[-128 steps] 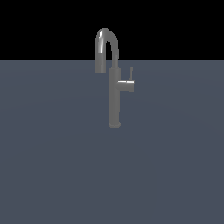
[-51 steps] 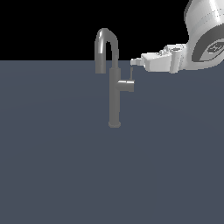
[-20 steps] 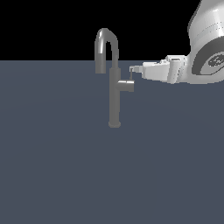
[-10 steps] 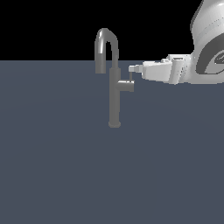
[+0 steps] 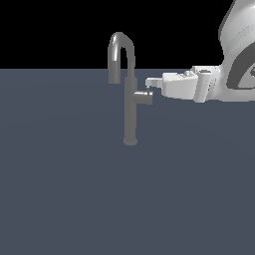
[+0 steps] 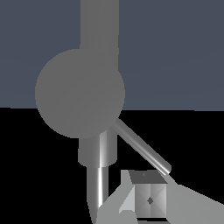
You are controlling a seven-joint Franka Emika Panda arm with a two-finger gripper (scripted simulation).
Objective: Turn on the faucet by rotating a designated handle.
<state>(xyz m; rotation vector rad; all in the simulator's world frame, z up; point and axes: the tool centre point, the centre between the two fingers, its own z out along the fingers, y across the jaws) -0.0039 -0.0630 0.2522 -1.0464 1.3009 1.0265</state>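
Nudging white fingers (image 5: 149, 84), gap unclear, against thin grey metal handle (image 6: 142, 147), three o'clock of tall grey faucet (image 5: 130, 107); next, sweeping round.

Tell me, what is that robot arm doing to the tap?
The robot arm has brought its gripper right up to the tall grey faucet standing on the dark surface. Its fingertips sit at the thin handle that sticks out from the side of the column. In the wrist view the rod slants down to a finger pad. Whether it's actually squeezed isn't clear. No water is showing.
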